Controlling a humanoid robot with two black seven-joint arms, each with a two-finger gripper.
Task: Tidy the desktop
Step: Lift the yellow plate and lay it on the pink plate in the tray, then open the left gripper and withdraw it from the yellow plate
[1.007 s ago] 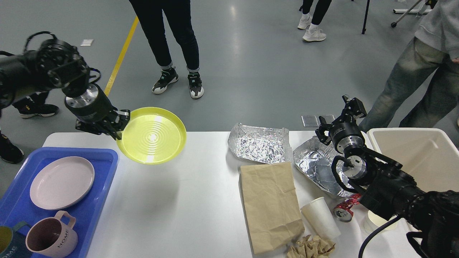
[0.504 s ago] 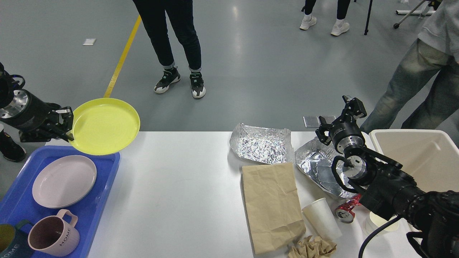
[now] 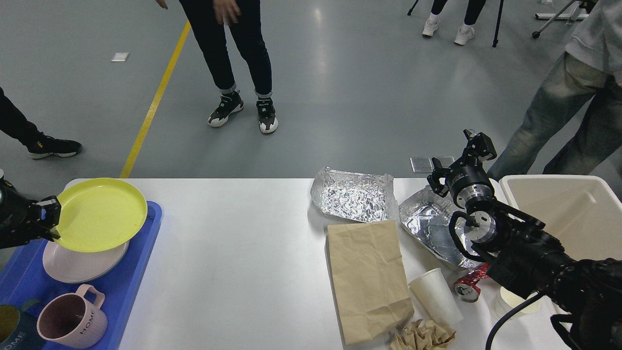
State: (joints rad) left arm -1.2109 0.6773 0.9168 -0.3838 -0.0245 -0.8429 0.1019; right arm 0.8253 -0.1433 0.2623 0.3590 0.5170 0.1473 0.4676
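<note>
The white desktop [image 3: 243,262] fills the lower view. My left gripper [image 3: 51,218] at the far left is shut on the rim of a yellow plate [image 3: 99,214], held just above a pink plate [image 3: 80,265] in the blue tray [image 3: 141,253]. My right gripper [image 3: 461,160] hovers above the table's far right edge, over crumpled foil [image 3: 427,223]; it looks empty, and its fingers are spread wide open. A second foil sheet [image 3: 352,194], a brown paper bag [image 3: 367,277], a white paper cup [image 3: 435,296] and a red can [image 3: 469,284] lie on the right half.
A pink mug [image 3: 73,323] and a dark green mug [image 3: 9,330] sit in the tray's near end. A beige bin [image 3: 568,214] stands at the right edge. Crumpled brown paper [image 3: 423,335] lies at the front. People stand beyond the table.
My left arm has carried the yellow plate left and down, from above the table's far edge to just over the pink plate in the tray. The right arm has not moved.
</note>
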